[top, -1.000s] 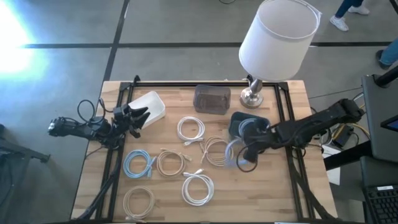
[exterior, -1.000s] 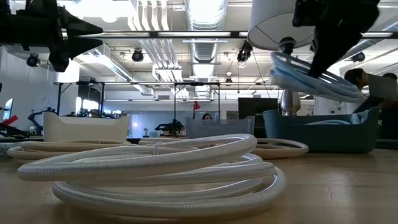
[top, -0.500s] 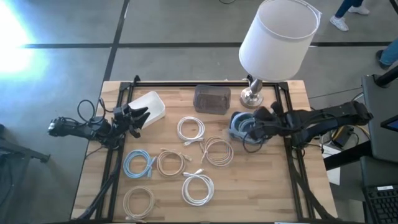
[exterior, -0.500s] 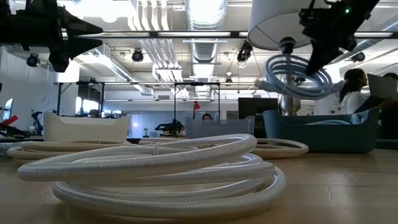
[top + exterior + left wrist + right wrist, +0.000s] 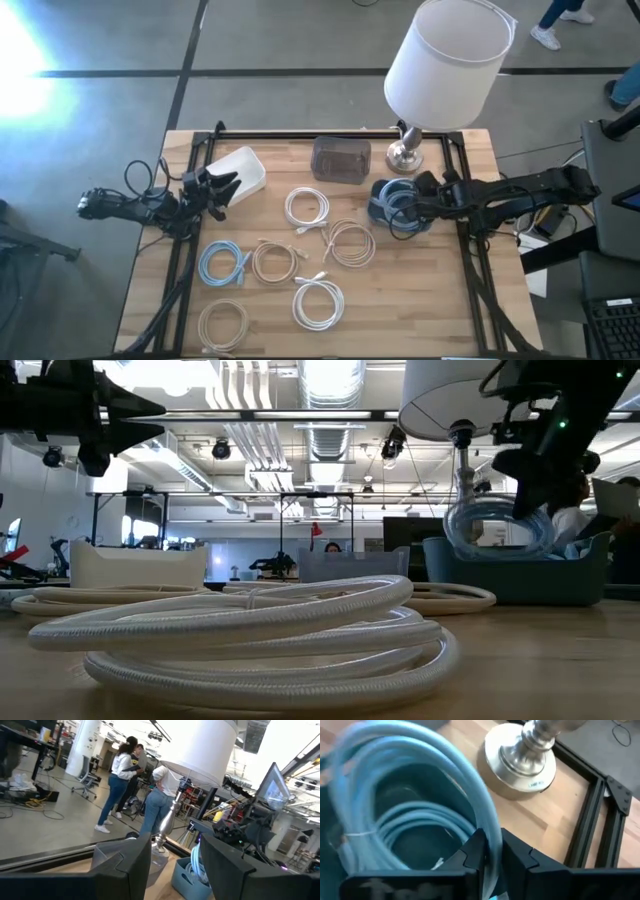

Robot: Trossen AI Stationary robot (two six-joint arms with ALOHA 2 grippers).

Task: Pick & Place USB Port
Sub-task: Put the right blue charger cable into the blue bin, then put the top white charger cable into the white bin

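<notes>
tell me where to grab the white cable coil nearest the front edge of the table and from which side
Take the white cable coil across one side of its ring, with one finger inside the loop and one outside, coming straight down from above. It lies flat on the table, so there is no edge to reach from the side. The side facing away from the tan coil probably leaves most room for the end effector.

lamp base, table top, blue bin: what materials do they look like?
Lamp base: polished metal, probably; silvery with bright reflections. Table top: wood, matte; visible plank seams and grain. Blue bin: likely moulded plastic, smooth, dull teal wall, though the look leaves that open.
</notes>
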